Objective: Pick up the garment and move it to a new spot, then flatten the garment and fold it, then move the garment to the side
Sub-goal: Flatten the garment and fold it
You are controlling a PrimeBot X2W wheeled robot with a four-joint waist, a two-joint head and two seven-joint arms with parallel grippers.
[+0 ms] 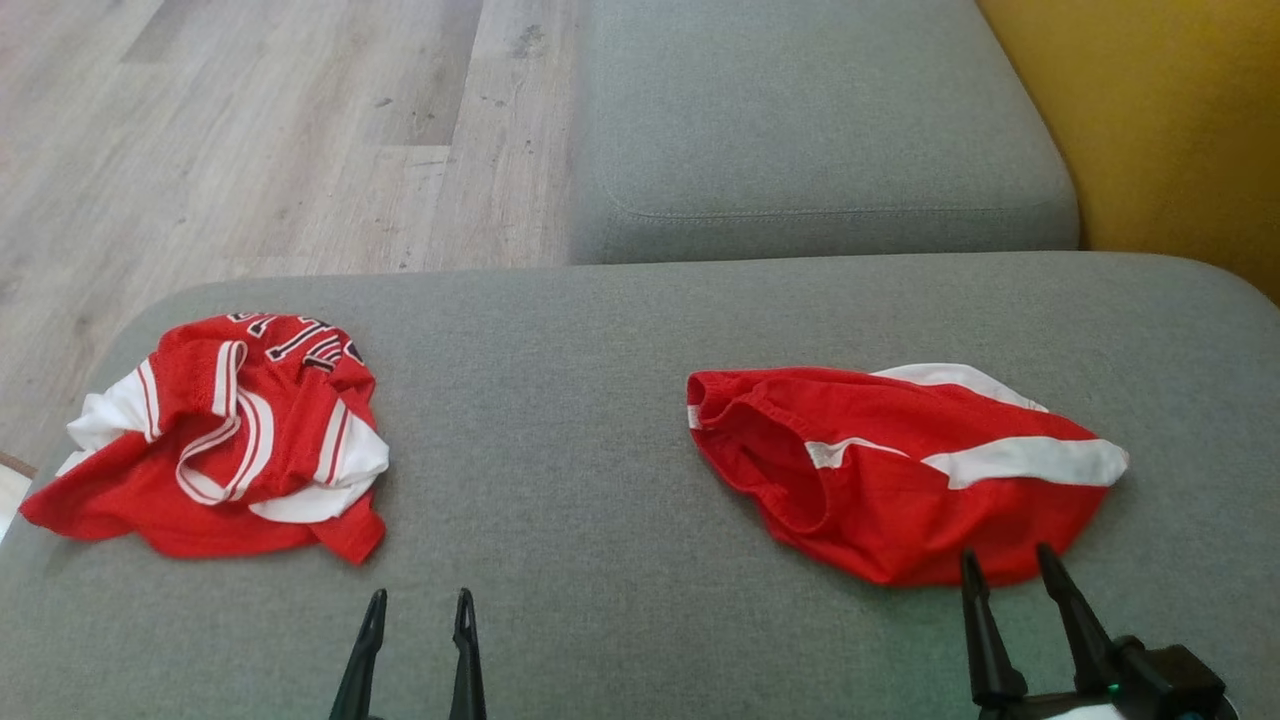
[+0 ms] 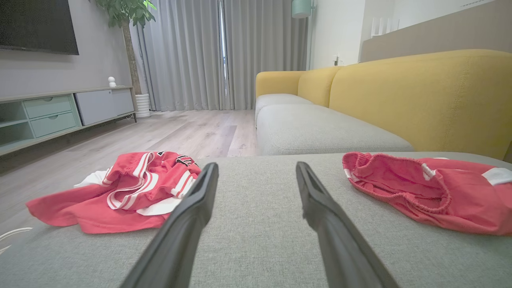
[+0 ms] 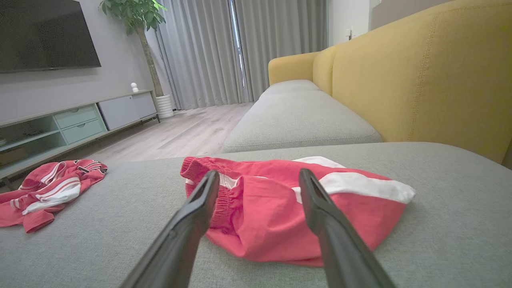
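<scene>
Left gripper (image 1: 420,595), right gripper (image 1: 1006,552) both splayed, empty

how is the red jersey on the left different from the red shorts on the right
The crumpled red jersey with black lettering is bunched in a heap; the red shorts with an elastic waistband lie flatter. The jersey carries thin striped trim; the shorts carry two broad white bands. Both are red and white and rest on the grey fabric cushion.
</scene>
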